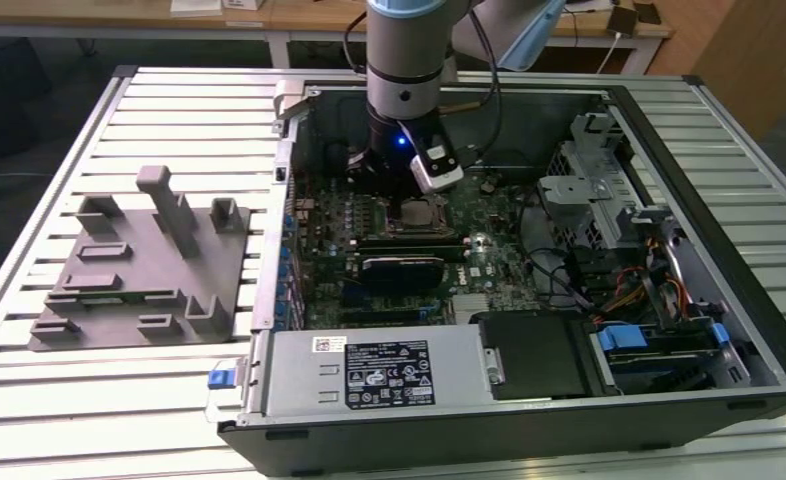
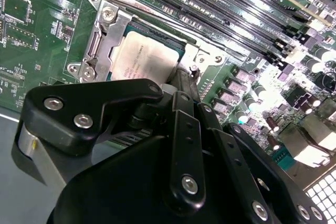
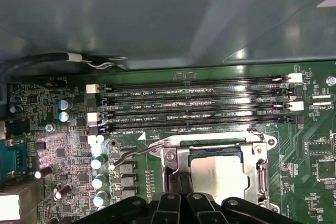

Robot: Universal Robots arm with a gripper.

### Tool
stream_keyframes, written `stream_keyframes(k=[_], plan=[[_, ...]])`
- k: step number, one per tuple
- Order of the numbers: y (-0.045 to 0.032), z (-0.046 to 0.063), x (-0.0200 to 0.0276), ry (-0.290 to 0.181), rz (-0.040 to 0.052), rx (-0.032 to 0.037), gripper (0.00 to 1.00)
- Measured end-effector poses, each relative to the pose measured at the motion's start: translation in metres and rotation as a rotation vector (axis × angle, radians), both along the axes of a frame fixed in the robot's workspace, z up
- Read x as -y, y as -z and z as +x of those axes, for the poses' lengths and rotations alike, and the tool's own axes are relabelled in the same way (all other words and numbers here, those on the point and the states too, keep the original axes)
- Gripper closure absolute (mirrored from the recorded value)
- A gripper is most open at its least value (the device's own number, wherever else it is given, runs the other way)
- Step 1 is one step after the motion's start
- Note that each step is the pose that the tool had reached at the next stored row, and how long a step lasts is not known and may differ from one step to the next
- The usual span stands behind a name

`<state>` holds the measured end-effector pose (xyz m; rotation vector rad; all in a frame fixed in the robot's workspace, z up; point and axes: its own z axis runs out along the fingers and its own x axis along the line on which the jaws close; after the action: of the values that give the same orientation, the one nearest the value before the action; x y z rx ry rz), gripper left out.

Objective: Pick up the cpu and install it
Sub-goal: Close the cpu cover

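Note:
The cpu (image 3: 218,174), a small square chip with a silvery top, lies flat in the metal-framed socket (image 3: 170,156) on the green motherboard; it also shows in the second wrist view (image 2: 144,59) and the exterior view (image 1: 424,212). My gripper (image 1: 413,200) hangs straight down inside the open computer case, right over the socket. In both wrist views its black fingers are pressed together, tips (image 2: 184,77) (image 3: 179,181) at one edge of the cpu, with nothing between them. Whether the tips touch the chip or the frame I cannot tell.
A grey moulded tray (image 1: 126,270) with upright posts lies on the slatted table at the exterior view's left. In the case, memory slots (image 3: 194,106) run beside the socket, with a thin socket lever (image 3: 134,153), a black block (image 1: 400,268), the power supply (image 1: 366,370) and drive bays (image 1: 620,200).

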<state>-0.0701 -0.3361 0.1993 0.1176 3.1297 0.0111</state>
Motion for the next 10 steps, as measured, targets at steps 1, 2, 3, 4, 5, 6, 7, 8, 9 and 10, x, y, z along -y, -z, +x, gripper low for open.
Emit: stream_keyframes(k=[1, 2, 3, 4, 5, 6, 7, 8, 9, 10], plan=[[0.0001, 0.0, 0.0, 0.0, 0.0001, 0.0001, 0.89], [0.0001, 0.0, 0.0, 0.0, 0.0002, 0.0001, 0.89], [0.0002, 0.0, 0.0, 0.0, 0.0002, 0.0002, 0.89], [0.0002, -0.0003, 0.0, 0.0, 0.0002, 0.0002, 0.89], [0.0003, -0.0005, -0.0001, 0.0, 0.0003, 0.0002, 0.89], [0.0003, -0.0007, -0.0001, 0.0, 0.0003, 0.0003, 0.89], [0.0003, -0.0009, -0.0001, 0.0, 0.0002, 0.0002, 0.89], [0.0003, -0.0011, 0.0, 0.0, 0.0002, 0.0002, 0.89], [0.0003, -0.0012, 0.0, 0.0, 0.0002, 0.0001, 0.89], [0.0003, -0.0014, 0.0, 0.0, 0.0002, 0.0002, 0.89]])
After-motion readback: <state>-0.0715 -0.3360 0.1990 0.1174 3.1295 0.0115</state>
